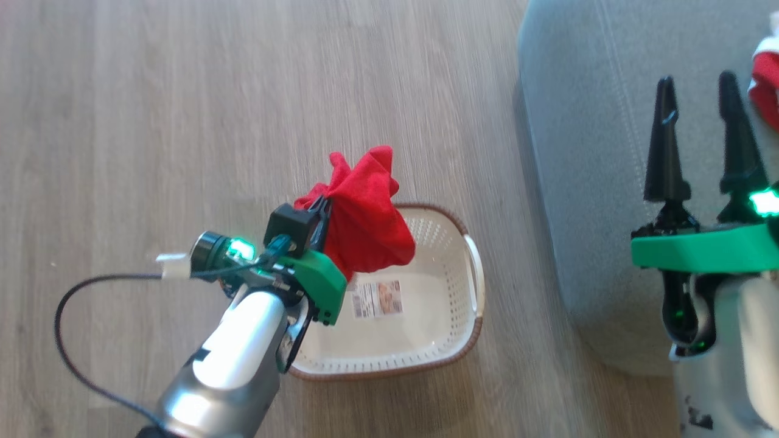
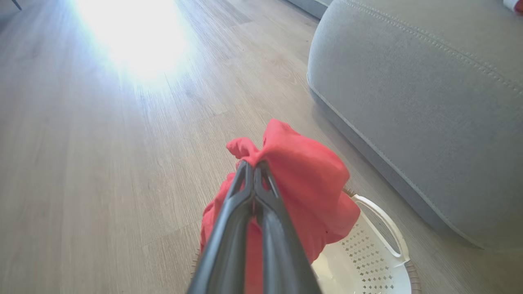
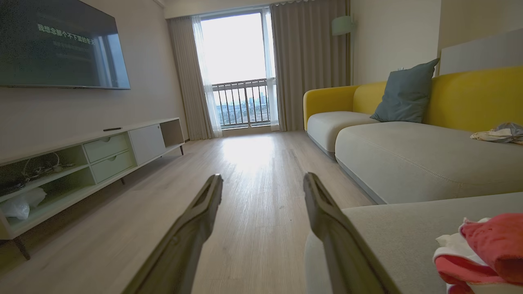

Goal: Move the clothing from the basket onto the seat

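My left gripper (image 1: 325,204) is shut on a plain red garment (image 1: 368,213), held bunched above the far left corner of the cream basket (image 1: 468,277). In the left wrist view the left gripper (image 2: 254,164) pinches the red garment (image 2: 310,183) over the basket (image 2: 382,228). The basket's floor shows just its label sticker (image 1: 377,298). My right gripper (image 1: 700,91) stands open over the grey-green seat (image 1: 584,134). A red garment with white trim (image 1: 765,79) lies on the seat at the far right, also seen as the trimmed garment (image 3: 482,249) on the seat (image 3: 392,232).
Wooden floor (image 1: 152,121) stretches to the left of the basket. A black cable (image 1: 79,316) loops from my left arm. In the right wrist view a yellow sofa (image 3: 408,134), a TV cabinet (image 3: 81,159) and a balcony window (image 3: 241,81) stand farther off.
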Robot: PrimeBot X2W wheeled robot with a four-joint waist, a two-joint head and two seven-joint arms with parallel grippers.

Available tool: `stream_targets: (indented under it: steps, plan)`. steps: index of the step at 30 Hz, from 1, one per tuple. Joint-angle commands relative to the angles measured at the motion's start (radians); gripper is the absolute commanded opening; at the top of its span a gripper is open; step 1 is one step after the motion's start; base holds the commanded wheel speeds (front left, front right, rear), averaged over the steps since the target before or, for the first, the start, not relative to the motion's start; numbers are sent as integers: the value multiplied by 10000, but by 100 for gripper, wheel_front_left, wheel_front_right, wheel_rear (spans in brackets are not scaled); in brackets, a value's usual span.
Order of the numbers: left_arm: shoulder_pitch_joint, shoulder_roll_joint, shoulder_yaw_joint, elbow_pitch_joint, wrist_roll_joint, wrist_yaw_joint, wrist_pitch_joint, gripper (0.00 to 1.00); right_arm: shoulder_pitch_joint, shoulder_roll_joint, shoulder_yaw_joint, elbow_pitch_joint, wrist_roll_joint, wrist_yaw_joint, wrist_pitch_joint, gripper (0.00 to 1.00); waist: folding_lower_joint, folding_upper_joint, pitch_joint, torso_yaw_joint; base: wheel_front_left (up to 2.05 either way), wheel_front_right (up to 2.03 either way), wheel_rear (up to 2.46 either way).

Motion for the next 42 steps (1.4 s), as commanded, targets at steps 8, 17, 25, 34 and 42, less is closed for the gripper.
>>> stream_targets:
  steps: [8,17,25,34,42]
  plan:
    - [1207,363,1750,-3292,1083,123,-136,0,538,-47,412,16,167,-2,-63,100,1,-1,-1528,357,0,0,0]
    - [2072,246,3036,-6139,1859,-117,-137,0,1004,-40,539,205,268,-2,-63,100,1,-1,-2322,439,0,0,0]
    - [2668,7,4153,-8275,1965,-210,-137,0,1489,-2,525,253,312,-2,-63,100,1,-1,-2658,491,0,0,0]
    - [2744,-106,4851,-9672,1833,-260,-137,0,1901,43,710,267,299,-2,-63,100,1,-1,-2806,450,0,0,0]
    - [2381,-113,4427,-9778,1472,-422,-137,0,1892,81,812,271,330,-2,-63,100,1,-1,-2729,341,0,0,0]
